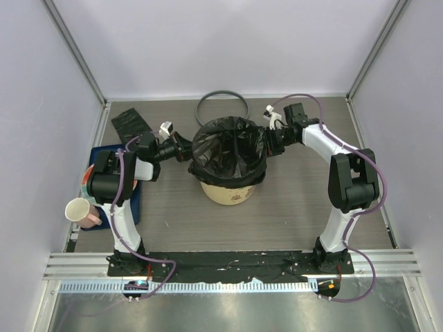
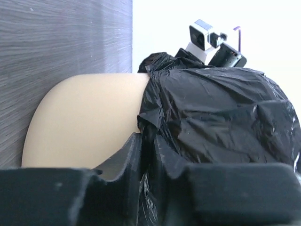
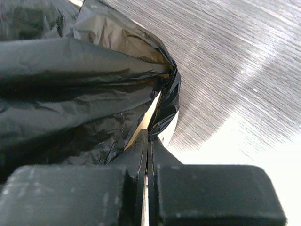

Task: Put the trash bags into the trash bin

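The trash bin [image 1: 230,194], a cream-yellow bucket, stands on the table [image 1: 291,214] between the two arms. A black trash bag [image 1: 228,149] is spread open across its mouth, the crinkled film hanging over the upper wall all round.

The left gripper [image 1: 185,149] sits against the bin's left side at rim height. From the left wrist, its fingers [image 2: 56,197] are drawn narrow with a fold of the black film pinched between them; the bin's bare cream wall is just beyond the fingertips and to their left.

The right gripper [image 1: 270,143] meets the opposite side of the rim. Its fingers [image 3: 70,197] are pressed nearly together on a thin edge of the bag, which bunches up directly ahead of the tips; a sliver of the bin's pale wall shows behind that bunch.

A folded black packet [image 1: 131,123] lies flat on the table behind the left gripper, apart from it. A grey ring [image 1: 221,92] lies behind the bin, between the two grippers and farther back.
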### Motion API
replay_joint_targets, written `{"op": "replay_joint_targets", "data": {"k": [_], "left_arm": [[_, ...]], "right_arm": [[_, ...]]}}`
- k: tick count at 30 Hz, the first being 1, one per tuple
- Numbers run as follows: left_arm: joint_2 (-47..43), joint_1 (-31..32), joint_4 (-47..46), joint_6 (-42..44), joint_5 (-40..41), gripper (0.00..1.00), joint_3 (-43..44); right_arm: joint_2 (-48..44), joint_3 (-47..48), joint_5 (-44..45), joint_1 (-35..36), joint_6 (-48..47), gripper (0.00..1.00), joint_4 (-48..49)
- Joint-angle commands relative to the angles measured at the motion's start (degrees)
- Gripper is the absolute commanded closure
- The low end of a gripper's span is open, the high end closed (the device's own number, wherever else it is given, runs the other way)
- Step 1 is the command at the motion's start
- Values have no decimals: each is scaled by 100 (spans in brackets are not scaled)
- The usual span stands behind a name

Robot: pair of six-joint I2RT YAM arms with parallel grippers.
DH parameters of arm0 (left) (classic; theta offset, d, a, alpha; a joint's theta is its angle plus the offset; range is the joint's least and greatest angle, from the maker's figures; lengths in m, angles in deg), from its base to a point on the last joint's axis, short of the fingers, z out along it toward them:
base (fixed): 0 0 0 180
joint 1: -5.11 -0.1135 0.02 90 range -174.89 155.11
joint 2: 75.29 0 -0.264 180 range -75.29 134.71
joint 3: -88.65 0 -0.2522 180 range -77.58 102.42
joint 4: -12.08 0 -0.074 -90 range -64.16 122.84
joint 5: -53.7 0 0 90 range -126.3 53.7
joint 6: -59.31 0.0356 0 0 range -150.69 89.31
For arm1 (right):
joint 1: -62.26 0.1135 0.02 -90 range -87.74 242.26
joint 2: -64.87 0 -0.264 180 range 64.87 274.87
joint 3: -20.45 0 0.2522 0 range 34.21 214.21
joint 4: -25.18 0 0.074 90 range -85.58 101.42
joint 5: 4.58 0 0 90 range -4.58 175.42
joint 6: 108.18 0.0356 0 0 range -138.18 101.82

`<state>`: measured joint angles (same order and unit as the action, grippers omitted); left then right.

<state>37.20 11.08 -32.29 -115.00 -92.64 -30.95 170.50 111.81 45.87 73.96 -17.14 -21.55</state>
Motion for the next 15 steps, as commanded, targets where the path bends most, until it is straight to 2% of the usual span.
{"op": "replay_joint_targets", "data": {"k": [1,2,4,5,6,8,10,15], "left_arm": [[28,79,-612,-191,-44,87,39],[19,53,-577,-199,-88,91,30],[-34,-44,-533,-200,-175,88,4],[-60,-183,-524,-226,-280,72,-66],[-191,-280,-507,-226,-299,62,-136],[-393,-570,-184,-69,-229,49,-495],[-831,-869,116,186,-211,46,-751],[-1983,-1020,2084,1336,-133,40,-1349]], "right_arm": [[-218,290,-176,78,90,99,124],[-226,273,-150,69,55,99,89],[-270,264,-141,16,-7,99,28],[-288,264,-141,-1,-25,99,-25],[-323,238,-149,-28,-33,99,-43],[-367,238,-149,-72,-77,99,-130],[-411,220,-167,-98,-78,99,-174],[-473,238,-211,-107,-86,99,-315]]}}
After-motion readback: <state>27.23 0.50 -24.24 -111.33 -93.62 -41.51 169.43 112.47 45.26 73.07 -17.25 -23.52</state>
